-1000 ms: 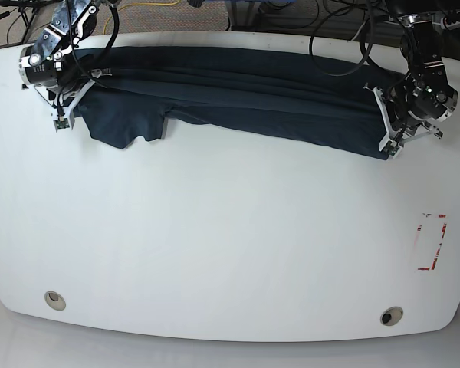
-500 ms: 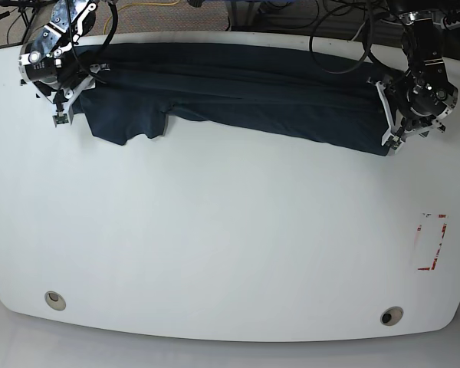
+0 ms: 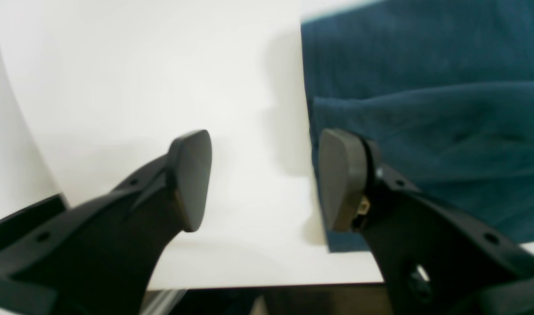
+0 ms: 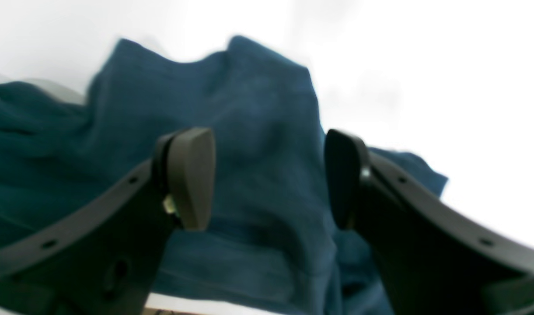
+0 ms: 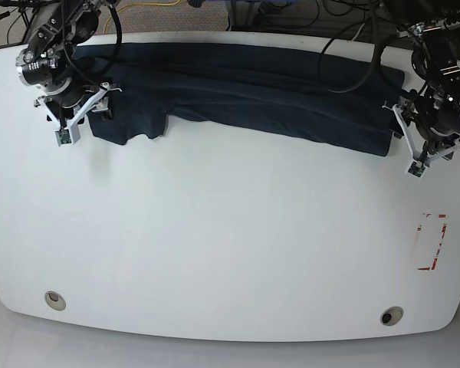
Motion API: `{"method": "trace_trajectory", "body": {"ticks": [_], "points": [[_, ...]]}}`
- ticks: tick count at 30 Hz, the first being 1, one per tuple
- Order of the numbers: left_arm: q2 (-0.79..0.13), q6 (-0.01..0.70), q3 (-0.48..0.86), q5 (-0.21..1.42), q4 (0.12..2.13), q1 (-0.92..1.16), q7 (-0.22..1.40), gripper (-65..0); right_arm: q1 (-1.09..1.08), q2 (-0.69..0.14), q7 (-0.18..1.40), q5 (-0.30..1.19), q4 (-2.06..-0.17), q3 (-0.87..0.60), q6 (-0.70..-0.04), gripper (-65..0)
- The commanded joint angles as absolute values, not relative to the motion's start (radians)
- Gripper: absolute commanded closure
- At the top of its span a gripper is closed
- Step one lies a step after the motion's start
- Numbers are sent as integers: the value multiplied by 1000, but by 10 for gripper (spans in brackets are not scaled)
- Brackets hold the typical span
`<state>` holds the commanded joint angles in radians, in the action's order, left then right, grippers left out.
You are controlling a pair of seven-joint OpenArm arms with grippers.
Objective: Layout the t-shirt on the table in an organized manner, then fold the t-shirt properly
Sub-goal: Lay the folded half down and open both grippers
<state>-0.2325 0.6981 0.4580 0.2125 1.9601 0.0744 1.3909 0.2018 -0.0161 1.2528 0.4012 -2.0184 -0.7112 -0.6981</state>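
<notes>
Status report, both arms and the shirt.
Left gripper open, empty. Right gripper open, over fabric. T-shirt bunched along table's far edge, unfolded. Nothing blocking.

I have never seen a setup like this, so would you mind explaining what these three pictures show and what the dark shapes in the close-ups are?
This is a robot with two arms working over a white table. The wide picture looks down from the base camera. In it, the left gripper is on the picture's right and the right gripper on its left. The other two pictures come from cameras mounted on each wrist, so the two dark curved shapes in them are that gripper's own fingers.

A dark blue t-shirt lies bunched in a long strip along the far edge. Both grippers are open and hold nothing: the left gripper sits at one end of the shirt, mostly over bare table, and the right gripper is above the fabric at the other end. A red-and-white tape rectangle and two round grey holes also mark the tabletop.
</notes>
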Motion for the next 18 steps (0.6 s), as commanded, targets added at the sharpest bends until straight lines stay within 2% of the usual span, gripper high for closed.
{"method": "trace_trajectory", "body": {"ticks": [4, 13, 18], "points": [[-203, 698, 458, 205, 1913, 77, 1342, -353, 234, -4, 1239, 389, -1985, -711, -698, -363], [-186, 698, 458, 107, 1762, 81, 1265, -351, 328, 1, 1201, 337, -1982, -705, -698, -174], [-189, 698, 458, 70, 1693, 117, 1199, -351, 351, -1, 1198, 331, -1926, -707, -698, -119]]}}
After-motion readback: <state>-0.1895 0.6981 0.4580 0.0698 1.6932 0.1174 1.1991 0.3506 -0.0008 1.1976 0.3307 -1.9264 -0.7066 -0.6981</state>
